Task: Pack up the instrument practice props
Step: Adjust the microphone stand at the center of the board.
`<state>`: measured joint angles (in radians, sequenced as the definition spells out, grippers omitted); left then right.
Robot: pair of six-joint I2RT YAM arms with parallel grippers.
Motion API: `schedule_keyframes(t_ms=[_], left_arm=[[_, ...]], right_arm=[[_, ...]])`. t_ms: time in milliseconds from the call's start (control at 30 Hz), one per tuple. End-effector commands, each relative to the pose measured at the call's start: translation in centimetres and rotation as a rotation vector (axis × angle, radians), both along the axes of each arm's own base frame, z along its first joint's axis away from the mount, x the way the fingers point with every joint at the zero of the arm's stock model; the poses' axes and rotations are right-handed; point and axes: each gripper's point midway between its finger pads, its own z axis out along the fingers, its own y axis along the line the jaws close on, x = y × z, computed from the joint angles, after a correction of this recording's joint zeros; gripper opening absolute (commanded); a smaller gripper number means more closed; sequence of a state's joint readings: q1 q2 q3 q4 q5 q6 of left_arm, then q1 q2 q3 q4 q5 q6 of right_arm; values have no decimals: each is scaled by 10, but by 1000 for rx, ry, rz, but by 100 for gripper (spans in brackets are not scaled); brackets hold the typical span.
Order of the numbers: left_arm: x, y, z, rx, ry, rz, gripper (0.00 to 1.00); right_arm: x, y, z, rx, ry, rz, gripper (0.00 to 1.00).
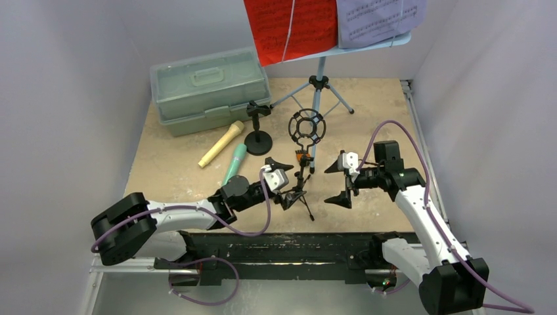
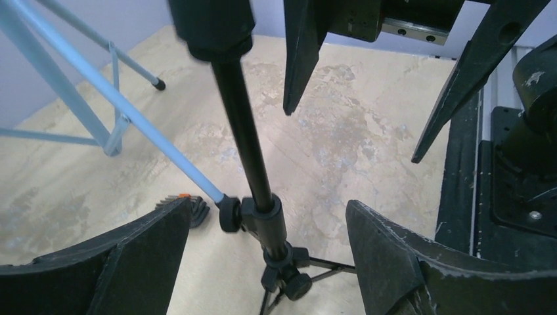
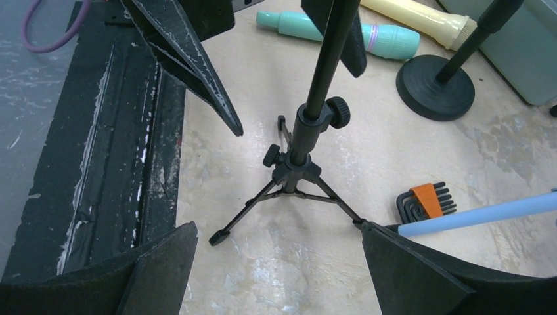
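Two pincers faced each other across the ring-top tripod holder [image 3: 309, 125], which stood upright on the table [image 1: 171, 177]. The left pincer [image 1: 288, 180] was spread wide, with one finger on each side of the holder's black pole just above the leg hub. Bare table showed between the pole and each finger, so it gripped nothing. The right pincer [image 1: 337, 184] was fully spread and empty too, with the tripod's feet just ahead of it. One foot ended at its finger, and I could not tell whether they touched.

A hex key set [image 3: 427, 200] in an orange holder lay just beyond the left pincer's far finger. The teal microphone [image 1: 234, 163] lay flat to the left of the left pincer, beside its wrist. The tan microphone [image 1: 222, 144] lay farther left and beyond it. The round-base holder [image 1: 258, 139] stood upright beyond the left pincer.

Well beyond both pincers stood the light-blue music rack [image 1: 318, 85], carrying a red sheet [image 1: 309, 26] and a purple sheet [image 1: 378, 20]. One of its legs came down close to the holder's pole. A pale green case [image 1: 210, 88], lid shut, sat far beyond and to the left of the left pincer.
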<state>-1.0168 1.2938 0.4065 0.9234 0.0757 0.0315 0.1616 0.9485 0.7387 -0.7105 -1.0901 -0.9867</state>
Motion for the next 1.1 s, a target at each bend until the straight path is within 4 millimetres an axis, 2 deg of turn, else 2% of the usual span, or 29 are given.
schedule_keyframes(t_ms=[0, 167, 300, 433, 500, 533, 667, 700, 733, 933, 1067], left_arm=[[3, -18, 28, 63, -145, -70, 85], [9, -22, 36, 70, -170, -73, 78], [14, -27, 33, 63, -153, -74, 68], [20, -32, 28, 42, -125, -53, 47], [26, -33, 28, 28, -100, -23, 31], [27, -34, 28, 18, -95, -17, 27], [29, -31, 40, -55, -88, 13, 10], [30, -30, 43, -69, -79, 24, 2], [31, -28, 46, -82, -70, 35, 0], [32, -19, 66, -152, -43, 134, 0], [30, -15, 76, -207, -24, 278, 0]], right_arm=[[-1, 4, 9, 43, -15, 14, 99], [-1, 3, 10, 41, -21, 13, 99], [-1, 4, 9, 42, -19, 14, 99], [-1, 4, 10, 44, -18, 14, 99], [-1, 4, 9, 43, -17, 15, 99], [-1, 4, 9, 42, -18, 13, 99], [0, 3, 8, 39, -16, 12, 99], [-1, 3, 8, 39, -17, 12, 99], [-1, 3, 8, 39, -17, 12, 99], [-1, 4, 9, 42, -21, 14, 99], [0, 4, 9, 45, -16, 10, 99]])
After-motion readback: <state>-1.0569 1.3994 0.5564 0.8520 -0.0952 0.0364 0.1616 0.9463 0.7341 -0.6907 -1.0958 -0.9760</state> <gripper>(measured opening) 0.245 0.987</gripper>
